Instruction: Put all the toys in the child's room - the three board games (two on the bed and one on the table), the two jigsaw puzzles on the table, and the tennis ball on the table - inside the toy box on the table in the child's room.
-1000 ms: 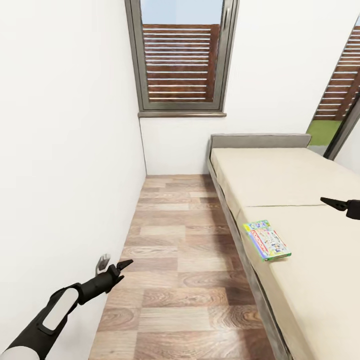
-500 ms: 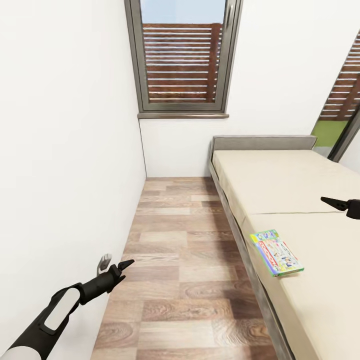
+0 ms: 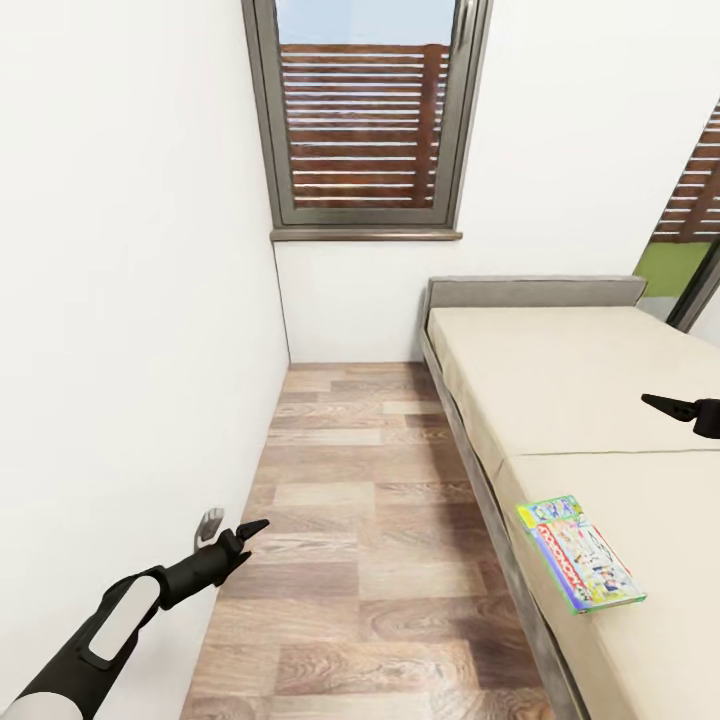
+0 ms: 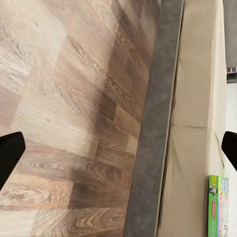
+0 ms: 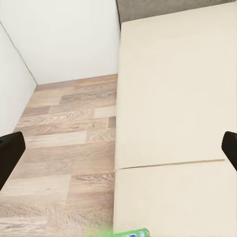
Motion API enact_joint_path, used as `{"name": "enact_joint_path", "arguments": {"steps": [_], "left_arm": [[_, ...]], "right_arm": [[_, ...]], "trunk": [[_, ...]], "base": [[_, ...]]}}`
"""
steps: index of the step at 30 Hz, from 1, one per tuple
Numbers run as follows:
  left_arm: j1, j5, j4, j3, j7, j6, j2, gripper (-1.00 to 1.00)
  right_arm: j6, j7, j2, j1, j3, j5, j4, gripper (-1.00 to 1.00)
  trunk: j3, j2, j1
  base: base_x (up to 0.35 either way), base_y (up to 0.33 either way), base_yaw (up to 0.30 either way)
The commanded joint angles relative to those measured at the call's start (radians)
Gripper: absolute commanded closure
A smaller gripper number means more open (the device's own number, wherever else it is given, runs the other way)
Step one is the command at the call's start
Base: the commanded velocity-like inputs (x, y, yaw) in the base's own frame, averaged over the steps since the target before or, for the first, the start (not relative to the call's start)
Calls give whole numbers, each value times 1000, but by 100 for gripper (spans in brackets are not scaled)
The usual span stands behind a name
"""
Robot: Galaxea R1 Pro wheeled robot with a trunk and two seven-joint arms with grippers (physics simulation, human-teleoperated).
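Board game (image 3: 581,553) flat on the bed (image 3: 560,390), near the mattress edge that faces the floor (image 3: 370,520), cover up. Head view: left tool (image 3: 248,527) hangs over the floor close to the left wall (image 3: 120,300), holding nothing; its tips come to one point, can't tell if spread or pressed together. Right tool (image 3: 660,403) reaches in over the bed, well apart from the game, empty; state unclear here too. Window (image 3: 365,115) with brown slats sits above the far wall.

Left wrist view: fingertips (image 4: 10,155) at opposite frame edges, so the tool is spread wide. Between them wood floor, grey bed frame (image 4: 153,148), beige mattress, and a strip of the game (image 4: 217,205).

Right wrist view: fingertips (image 5: 9,155) also at opposite edges, spread, nothing pinched. Mattress seam (image 5: 168,164) runs across; green edge of the game (image 5: 129,233) just visible.
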Motion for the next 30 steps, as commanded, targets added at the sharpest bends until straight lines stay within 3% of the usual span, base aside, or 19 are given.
{"name": "enact_joint_path", "arguments": {"steps": [1, 18, 30], "left_arm": [[-1, 5, 0, -2, 0, 3, 1, -100], [-1, 6, 2, -1, 1, 3, 1, -100], [-1, 6, 2, -1, 3, 2, 1, -100]], "right_arm": [[6, 8, 0, -1, -2, 5, 0, -100], [12, 8, 0, -1, -6, 2, 0, -100], [11, 8, 0, -1, -6, 2, 0, -100]], "trunk": [[-1, 0, 0], [-1, 0, 0], [-1, 0, 0]], "base": [[340, 17, -75], [313, 179, -262], [62, 47, -117]]}}
